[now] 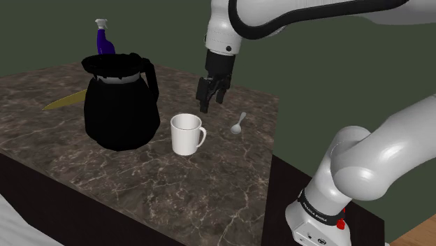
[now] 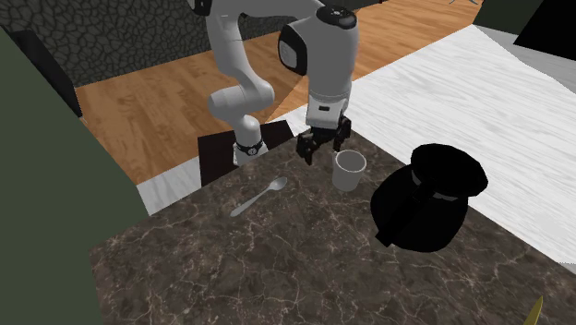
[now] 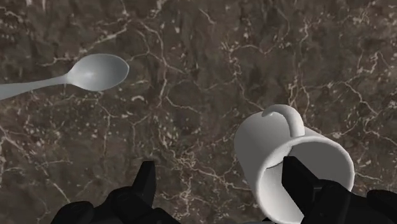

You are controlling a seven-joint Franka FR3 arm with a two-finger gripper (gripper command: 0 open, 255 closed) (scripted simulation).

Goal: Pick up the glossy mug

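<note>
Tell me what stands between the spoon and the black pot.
The white mug stands upright between the spoon and the black pot, apart from both, as the shoulder view shows. The open gripper hangs above the gap between mug and spoon.

Bare dark countertop between spoon and mug; black carafe just beside the mug (shoulder view's left).

We log the white arm arched high, wrist bent down. Black gripper points downward and hangs above the surface, fingers spread apart, clasping nothing.
</note>
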